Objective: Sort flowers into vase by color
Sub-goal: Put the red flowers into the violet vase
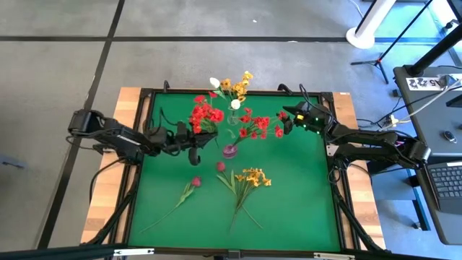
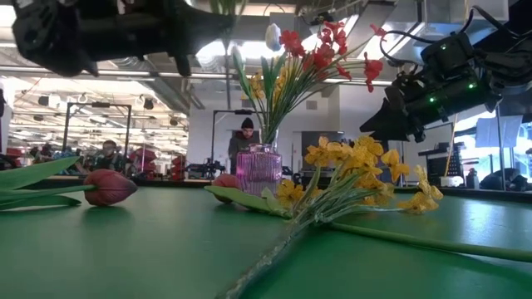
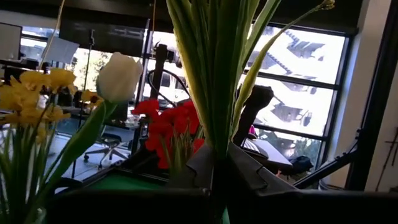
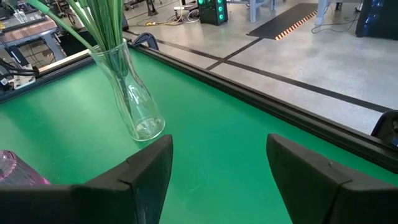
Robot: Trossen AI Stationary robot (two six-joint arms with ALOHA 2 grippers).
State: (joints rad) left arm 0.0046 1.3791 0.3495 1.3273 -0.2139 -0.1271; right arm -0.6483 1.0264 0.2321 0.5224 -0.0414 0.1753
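Two vases: a pink glass vase (image 1: 229, 150) near the middle of the green counter (image 1: 296, 195) and a clear glass vase (image 4: 134, 99) just behind it toward the far edge; both carry stems.
Red cluster in hand: a bunch of red blossoms (image 1: 206, 115) rises on green stems (image 3: 214, 74) from the left tool (image 1: 193, 141), just left of the pink vase.
Left tool: fingers (image 3: 249, 180) closed tight on that stem bundle, held above the counter.
Other standing flowers: a second red cluster (image 1: 260, 126) to the right of the vases; yellow-orange blossoms (image 1: 237, 87) and white buds (image 1: 214, 82) over the far edge.
Loose flowers: a yellow-orange bunch (image 1: 253, 177) lies flat near the counter's centre with stems running toward the near edge; a dark red bud (image 1: 195, 181) lies to its left on a long stem; another dark red bud (image 1: 221, 166) lies between them, nearer the pink vase.
Right tool: (image 1: 286, 119) hovers near the far right part of the counter, beside the right-hand red cluster; jaws partly open, fingers (image 4: 143, 168) holding nothing, bare green surface between them.
Edges: a dark raised frame (image 1: 332, 173) rims the counter; the clear vase stands near the far rim.
Open room: the near right part of the counter is bare green; the near left holds only the long stems.
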